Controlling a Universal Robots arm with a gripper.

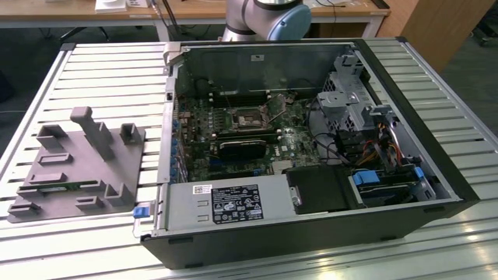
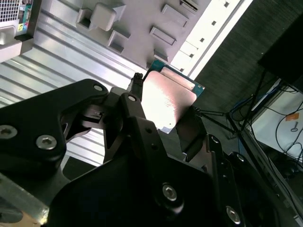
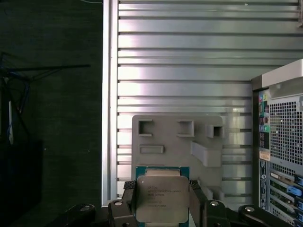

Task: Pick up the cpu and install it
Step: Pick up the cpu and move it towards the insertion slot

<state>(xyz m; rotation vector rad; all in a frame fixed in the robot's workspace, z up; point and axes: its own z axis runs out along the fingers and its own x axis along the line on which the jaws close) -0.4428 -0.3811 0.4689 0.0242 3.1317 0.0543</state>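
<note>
In the exterior view, an open computer case (image 1: 311,248) lies on its side on a slatted metal table (image 1: 46,87). Inside it, the motherboard (image 1: 233,146) faces up, with its square black-framed socket (image 1: 242,119) near the middle of the board. A grey plastic fixture (image 1: 78,169) with several upright blocks sits on the table just beside the case, toward the exterior view's left. The base of the arm (image 1: 269,17) stands behind the case.

In the first wrist view, the gripper (image 3: 162,202) has its jaws set wide around the cpu (image 3: 162,198), 1 finger (image 3: 129,201) pressing each of 2 opposite edges. The chip's silvery-grey metal top faces the camera, with its thin green-edged rim showing around it. The cpu is up in the air between the jaws, clear of the table. Beyond the jaw tips lies the grey fixture with its rectangular recesses, and off to 1 side of the jaws stands the perforated rear panel of the case.

In the second wrist view, the same grip shows from the side: the cpu sits flat between the 2 black fingers, its metal face catching the light. Past the jaw tips is the fixture on the slatted table, with the table's edge and dark floor (image 2: 227,61) beyond it.
</note>
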